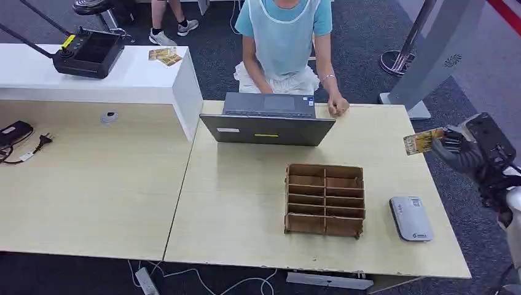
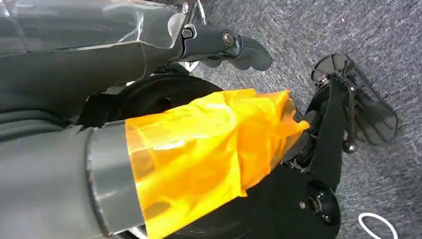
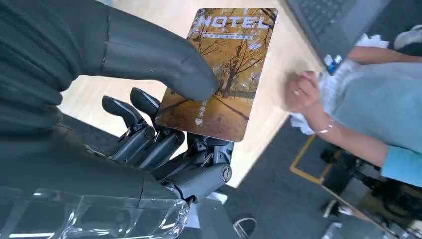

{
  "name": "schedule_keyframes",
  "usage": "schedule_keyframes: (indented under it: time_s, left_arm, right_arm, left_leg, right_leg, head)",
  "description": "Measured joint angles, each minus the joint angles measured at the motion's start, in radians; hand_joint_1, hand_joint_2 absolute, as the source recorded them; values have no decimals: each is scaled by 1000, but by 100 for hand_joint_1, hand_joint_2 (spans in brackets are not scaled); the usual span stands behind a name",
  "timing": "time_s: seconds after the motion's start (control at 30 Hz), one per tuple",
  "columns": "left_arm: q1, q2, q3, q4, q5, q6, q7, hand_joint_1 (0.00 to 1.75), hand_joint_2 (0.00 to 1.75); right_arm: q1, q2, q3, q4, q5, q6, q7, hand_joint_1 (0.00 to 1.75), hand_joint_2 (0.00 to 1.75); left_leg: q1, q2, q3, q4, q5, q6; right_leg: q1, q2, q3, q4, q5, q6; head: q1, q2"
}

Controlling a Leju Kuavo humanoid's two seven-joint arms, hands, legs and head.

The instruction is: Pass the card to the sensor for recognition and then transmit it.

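Table (image 1: 246,203) edge, card (image 1: 423,141) pinched in right hand (image 1: 470,147)

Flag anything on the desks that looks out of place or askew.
Little stands out. A loose plug and cable lie on the left desk, and two cards sit at the white counter's far edge. The organizer, reader and laptop sit square.

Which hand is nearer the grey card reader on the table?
Right. The right hand holds the card above the table's far right edge, beyond the card reader; the left hand hangs toward the floor.
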State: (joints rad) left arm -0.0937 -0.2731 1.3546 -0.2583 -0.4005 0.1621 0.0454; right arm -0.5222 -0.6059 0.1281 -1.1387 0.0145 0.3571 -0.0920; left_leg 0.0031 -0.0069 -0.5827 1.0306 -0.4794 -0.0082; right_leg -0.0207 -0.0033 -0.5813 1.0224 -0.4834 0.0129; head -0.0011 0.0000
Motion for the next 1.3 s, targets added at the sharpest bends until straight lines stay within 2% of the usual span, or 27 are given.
schedule_keyframes:
  time_s: [0.3,0.57,0.73,0.87,1.1,1.2,1.3]
  left_arm:
    - [4,0,-45,0,-33,-15,10,0,0]
    - [5,0,-66,-1,-47,-16,12,0,0]
    - [5,0,-86,-1,-69,-16,27,0,0]
    - [5,0,-97,-1,-80,-17,30,0,0]
    - [4,0,-123,-2,-118,-18,31,0,0]
    - [3,0,-143,-2,-139,-18,33,0,0]
    - [3,0,-154,-2,-143,-18,33,0,0]
  right_arm:
    - [-119,83,63,-35,114,-99,24,175,175]
    - [-177,140,101,-61,196,-161,44,175,175]
    - [-227,174,148,-64,404,-290,106,175,175]
    - [-255,194,175,-64,470,-320,129,175,175]
    - [-329,240,244,-60,785,-404,218,175,175]
    - [-347,259,266,-57,901,-433,227,175,175]
    - [-347,273,270,-53,931,-434,227,175,175]
  left_leg:
    - [0,0,0,0,1,0]
    - [0,-1,-1,0,1,0]
    - [0,-1,0,0,1,0]
    - [0,-2,0,0,1,0]
    - [0,-2,0,0,1,-1]
    - [1,-2,0,0,1,-1]
    - [1,-2,-1,0,1,-1]
  right_leg:
    - [0,0,0,1,0,0]
    - [0,-1,0,1,0,0]
    - [0,-1,0,1,0,0]
    - [0,-1,0,1,0,0]
    - [0,-1,0,1,0,0]
    - [1,-1,0,1,0,0]
    - [1,-1,0,1,0,0]
  head:
    - [0,0]
    - [0,0]
    - [0,0]
    - [0,0]
    - [0,0]
    - [0,0]
    - [0,0]
